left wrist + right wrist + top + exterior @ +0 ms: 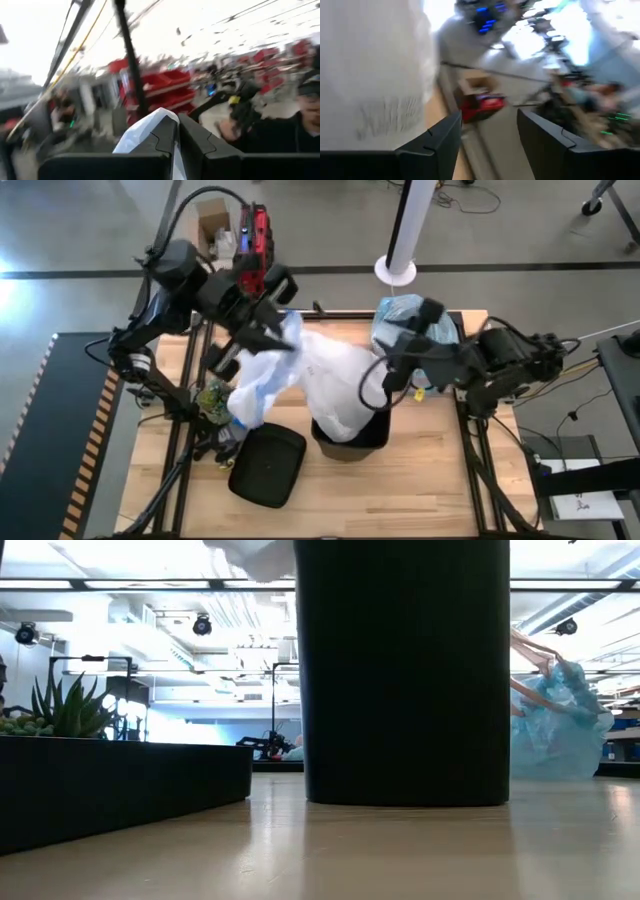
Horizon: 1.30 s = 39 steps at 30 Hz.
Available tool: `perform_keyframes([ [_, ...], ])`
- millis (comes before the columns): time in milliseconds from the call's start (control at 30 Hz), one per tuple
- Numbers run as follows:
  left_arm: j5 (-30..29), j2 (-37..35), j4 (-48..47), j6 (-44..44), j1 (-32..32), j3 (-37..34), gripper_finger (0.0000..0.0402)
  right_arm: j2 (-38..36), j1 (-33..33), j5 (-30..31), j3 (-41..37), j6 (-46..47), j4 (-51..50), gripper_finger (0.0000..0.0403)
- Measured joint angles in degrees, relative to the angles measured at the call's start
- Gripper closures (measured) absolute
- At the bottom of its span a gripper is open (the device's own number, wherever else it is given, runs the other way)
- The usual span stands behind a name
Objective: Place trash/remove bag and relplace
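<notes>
Left claw (283,332) pinching white bag (330,385) over black bin (350,442), right claw (385,370) spread, lid (267,465) beside bin

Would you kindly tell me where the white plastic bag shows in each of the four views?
High view: white plastic bag at centre, draped over the black bin, its upper corner pinched in the shut left tool.
Low view: only a white scrap at the top edge, just left of the bin.
Left wrist view: a white fold between the tool's fingers.
Right wrist view: fills the left side.
Shared landmark: the black bin.
</notes>
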Motion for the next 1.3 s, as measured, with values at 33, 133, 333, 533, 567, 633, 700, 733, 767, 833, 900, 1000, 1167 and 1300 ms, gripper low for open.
perform_keyframes([
  [33, 0.75, 0.05, 1.74, 0.03, -0.78, 0.00, 0.0397, 0.24, -1.25, -4.51, -0.30, 0.44, 0.13, 0.0226],
  [133, 1.51, 0.11, 5.02, 0.92, -2.57, 0.00, 0.0400, 0.47, -3.80, -18.95, -1.79, 1.57, 0.04, 0.0231],
  [333, 1.53, 0.22, 4.85, 1.43, -3.78, -0.08, 0.0394, 0.83, -3.51, -45.71, -5.17, 6.00, 2.89, 0.0239],
  [533, 1.48, 0.42, 4.81, 5.29, -3.89, -0.31, 0.0395, 0.45, -2.85, -55.84, -4.67, 6.38, 1.67, 0.0236],
  [567, 1.48, 0.42, 5.05, 6.31, -4.05, -0.33, 0.0395, 0.15, -3.16, -53.29, -3.97, 6.17, 0.50, 0.0233],
  [633, 1.46, 0.40, 6.21, 7.35, -4.12, -0.33, 0.0394, -0.83, -3.57, -43.81, -2.30, 5.76, -2.37, 0.0228],
  [700, 1.46, 0.39, 7.70, 7.23, -4.14, -0.33, 0.0393, -2.42, -3.96, -31.03, -1.43, 5.28, -6.03, 0.0224],
  [733, 1.44, 0.41, 8.25, 7.11, -4.14, -0.33, 0.0393, -3.20, -4.15, -24.56, -1.43, 5.18, -7.45, 0.0223],
  [767, 1.43, 0.38, 8.71, 7.07, -4.14, -0.33, 0.0393, -3.96, -4.50, -18.58, -1.55, 5.23, -8.53, 0.0222],
  [833, 1.41, 0.31, 9.05, 7.05, -4.14, -0.33, 0.0393, -4.95, -5.53, -13.31, -2.31, 7.03, -9.90, 0.0223],
  [900, 1.41, 0.28, 9.45, 7.05, -4.14, -0.33, 0.0392, -5.83, -6.54, -16.36, -3.73, 8.52, -9.98, 0.0226],
  [1000, 1.39, 0.28, 10.88, 7.35, -4.12, -0.33, 0.0391, -6.40, -7.21, -25.84, -7.05, 8.45, -9.75, 0.0232],
  [1167, 1.41, 0.24, 18.00, 7.33, -4.14, -0.33, 0.0391, -4.85, -7.46, -38.58, -13.34, 7.89, -3.01, 0.0239],
  [1300, 1.39, 0.20, 20.83, 5.72, -4.14, -0.33, 0.0391, -4.80, -7.15, -58.33, -14.96, 8.33, 3.87, 0.0240],
])
